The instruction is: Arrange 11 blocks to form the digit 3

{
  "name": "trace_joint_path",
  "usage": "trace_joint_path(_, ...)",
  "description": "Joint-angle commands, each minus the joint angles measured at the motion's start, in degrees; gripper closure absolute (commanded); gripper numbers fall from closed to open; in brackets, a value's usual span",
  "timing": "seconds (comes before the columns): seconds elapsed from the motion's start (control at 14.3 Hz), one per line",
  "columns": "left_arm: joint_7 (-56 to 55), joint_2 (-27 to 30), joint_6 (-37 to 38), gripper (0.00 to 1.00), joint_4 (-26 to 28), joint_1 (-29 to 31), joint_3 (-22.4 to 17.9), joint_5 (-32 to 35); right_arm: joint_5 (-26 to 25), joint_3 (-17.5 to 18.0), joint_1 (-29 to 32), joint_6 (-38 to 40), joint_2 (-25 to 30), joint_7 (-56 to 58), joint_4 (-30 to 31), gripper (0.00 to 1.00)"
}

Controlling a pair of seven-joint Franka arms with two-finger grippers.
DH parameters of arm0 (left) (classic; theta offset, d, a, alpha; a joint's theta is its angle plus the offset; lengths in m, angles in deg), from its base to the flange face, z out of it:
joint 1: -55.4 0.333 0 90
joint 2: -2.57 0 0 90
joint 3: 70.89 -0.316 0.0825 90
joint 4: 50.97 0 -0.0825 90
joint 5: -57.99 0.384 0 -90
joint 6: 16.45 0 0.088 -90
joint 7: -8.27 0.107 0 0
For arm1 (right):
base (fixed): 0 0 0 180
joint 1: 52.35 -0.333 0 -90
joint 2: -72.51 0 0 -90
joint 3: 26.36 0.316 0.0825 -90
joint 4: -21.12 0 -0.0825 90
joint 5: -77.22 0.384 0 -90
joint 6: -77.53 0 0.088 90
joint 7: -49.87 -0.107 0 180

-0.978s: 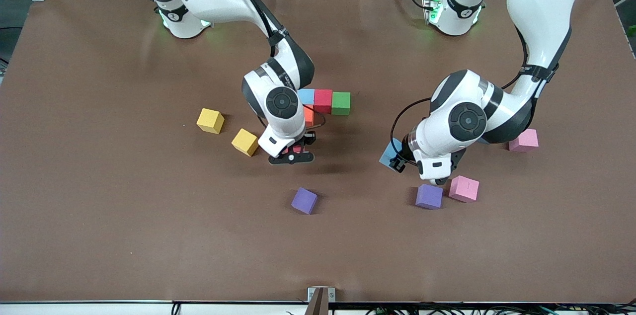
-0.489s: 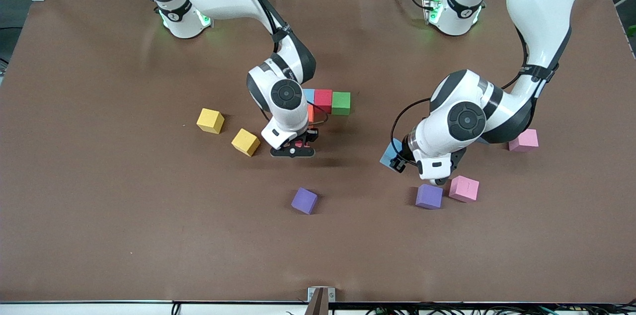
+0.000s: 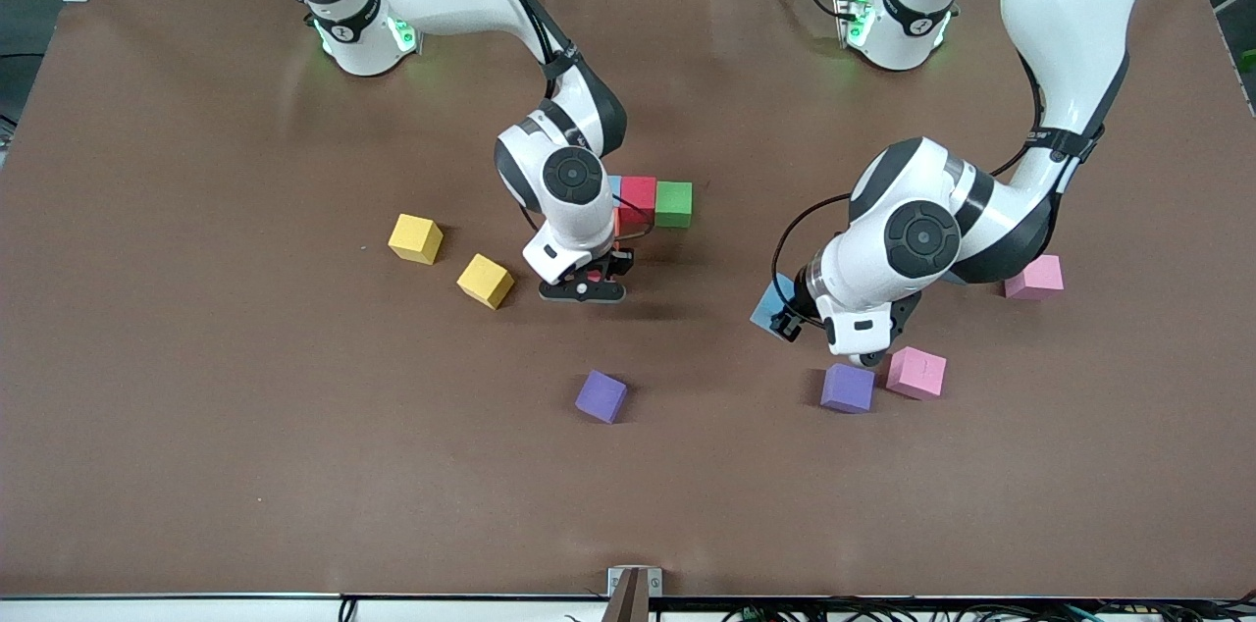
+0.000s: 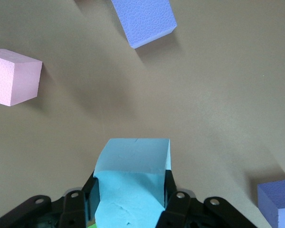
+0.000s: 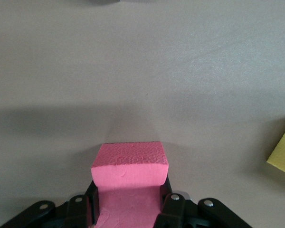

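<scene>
I have the right hand (image 5: pixel 130 209) clamped on a pink block (image 5: pixel 129 166) at frame center and the left hand (image 4: pixel 130 204) clamped on a light blue block (image 4: pixel 132 164) at center right; I judge this foam light and compressible, best gripped on opposite flat faces.

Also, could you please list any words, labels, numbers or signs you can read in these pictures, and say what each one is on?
None can be read.
The blocks are plain, with no print.
Small round marks on the arm bases are too small to read.
A tiny mark on the right gripper is too small to read.
</scene>
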Motion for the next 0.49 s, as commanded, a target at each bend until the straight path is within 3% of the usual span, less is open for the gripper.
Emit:
trace_joint_path(0.0, 0.03, 0.39, 1.14, 0.82, -0.41, -0.21, -0.09, 0.94, -1.03, -0.44, -1.46, -0.87, 3.85, -2.2, 4.32, 1.0)
trace_joint_path(0.42, 0.12, 0.57, 2.37, 0.82, -0.41, 0.05, -0.09, 1.03, -1.03, -0.53, -2.17, -2.18, 4.64, -3.25, 5.99, 1.0)
